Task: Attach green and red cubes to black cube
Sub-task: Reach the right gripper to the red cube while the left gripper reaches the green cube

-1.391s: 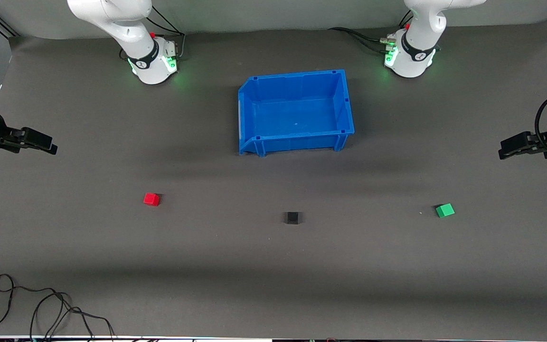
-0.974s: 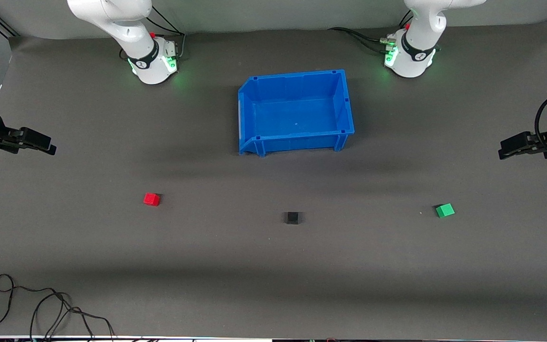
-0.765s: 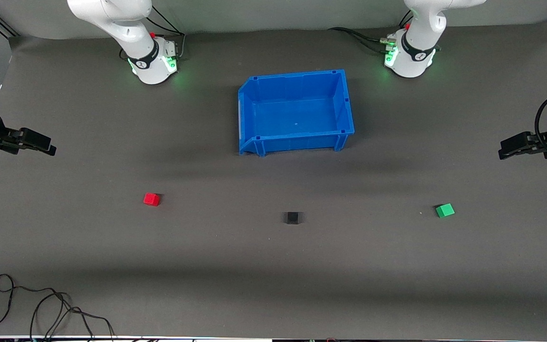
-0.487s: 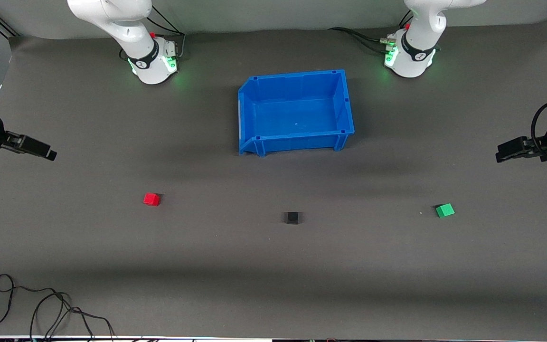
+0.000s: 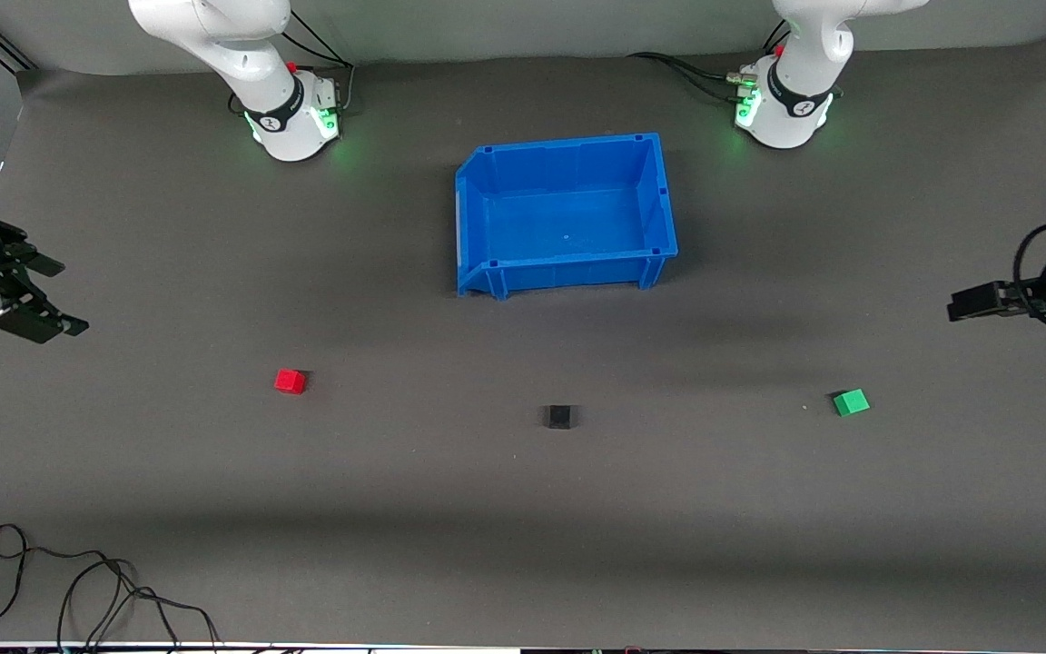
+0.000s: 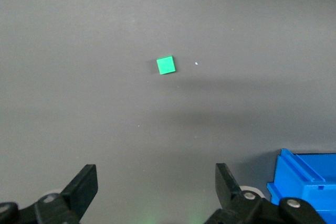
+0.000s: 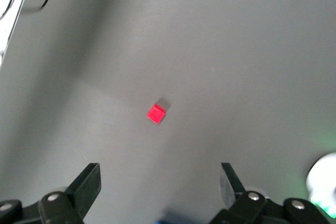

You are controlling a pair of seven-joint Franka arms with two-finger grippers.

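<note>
The red cube (image 5: 290, 381) lies on the dark mat toward the right arm's end; it also shows in the right wrist view (image 7: 156, 113). The black cube (image 5: 559, 416) lies near the middle, nearer the front camera than the bin. The green cube (image 5: 851, 401) lies toward the left arm's end and shows in the left wrist view (image 6: 166, 65). My right gripper (image 5: 37, 297) is open and empty, up over the mat's edge, apart from the red cube. My left gripper (image 5: 963, 302) is open and empty, up over the mat near the green cube.
An empty blue bin (image 5: 659, 195) stands mid-table between the arm bases; its corner shows in the left wrist view (image 6: 307, 177). A loose black cable (image 5: 78, 581) lies at the mat's near corner toward the right arm's end.
My right gripper has turned toward the red cube's side, its fingers now seen spread. My left gripper has shifted slightly lower in the front view. The cubes have not moved.
</note>
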